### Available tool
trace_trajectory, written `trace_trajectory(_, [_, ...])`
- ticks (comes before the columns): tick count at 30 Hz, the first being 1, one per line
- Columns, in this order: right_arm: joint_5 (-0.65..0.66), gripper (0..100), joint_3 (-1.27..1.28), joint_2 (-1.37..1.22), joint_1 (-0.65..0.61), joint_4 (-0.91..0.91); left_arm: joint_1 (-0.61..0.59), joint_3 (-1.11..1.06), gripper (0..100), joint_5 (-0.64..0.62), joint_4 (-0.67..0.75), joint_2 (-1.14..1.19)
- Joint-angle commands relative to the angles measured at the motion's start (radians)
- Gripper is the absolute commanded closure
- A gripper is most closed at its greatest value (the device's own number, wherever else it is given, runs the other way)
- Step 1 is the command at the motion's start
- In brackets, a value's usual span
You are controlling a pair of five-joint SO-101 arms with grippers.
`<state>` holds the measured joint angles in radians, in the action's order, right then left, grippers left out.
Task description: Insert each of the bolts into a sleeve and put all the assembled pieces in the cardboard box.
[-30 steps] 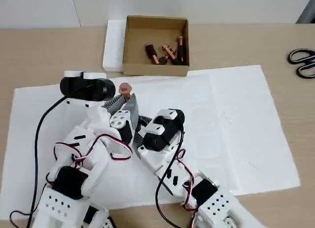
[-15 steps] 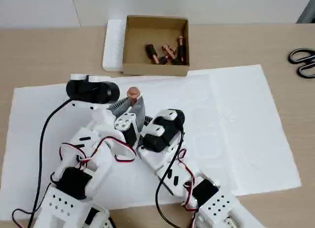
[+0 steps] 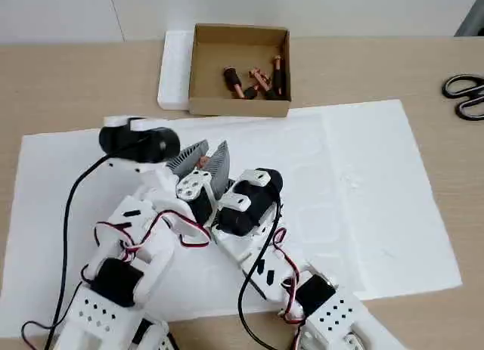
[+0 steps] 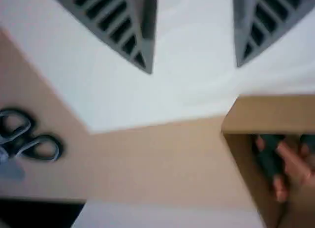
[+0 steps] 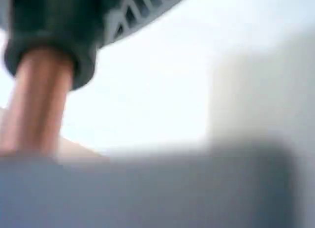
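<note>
The tan table [image 3: 76, 78] carried a wide white paper sheet [image 3: 363, 191], and both arms leaned over the sheet's left part. Past the sheet's far edge sat the cardboard box [image 3: 193, 63], resting partly on a white pad [image 3: 174, 66]. Several assembled pieces [image 3: 253, 82] lay together inside the box. Black-handled scissors [image 3: 465, 94] lay on the bare table, well apart at the right edge. The left gripper [image 4: 193, 64] was released, its ribbed grey fingers [image 4: 123, 31] spread wide with nothing clamped. The right gripper [image 5: 83, 36] was clenched on a dark sleeve [image 5: 47, 31] above the sheet. A copper bolt [image 5: 34, 105] sat inserted in that sleeve, its shaft protruding. From above, its copper end showed between the left gripper's parted fingers.
</note>
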<state>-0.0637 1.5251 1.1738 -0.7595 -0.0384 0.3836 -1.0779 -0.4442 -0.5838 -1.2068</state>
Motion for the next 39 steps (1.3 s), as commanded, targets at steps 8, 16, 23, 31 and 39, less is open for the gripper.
trace_trajectory(8, [0.008,99.6,-0.017,0.018,0.013,-0.024,-0.046,-0.015,87,-0.034,0.057,-0.038])
trace_trajectory(16, [0.012,99.6,-0.092,0.01,0.268,-0.022,-0.324,0.033,94,-0.044,0.123,-0.031])
trace_trajectory(23, [0.009,99.6,-0.5,-0.351,0.429,0.068,-0.35,-0.237,99,-0.155,0.143,0.021])
trace_trajectory(31, [0.014,99.6,-1.165,-1.049,0.421,0.153,-0.331,-0.55,99,-0.16,0.382,0.103])
trace_trajectory(39, [0.227,99.6,-1.784,-1.598,0.424,0.406,-0.25,-0.593,99,-0.158,0.417,0.026])
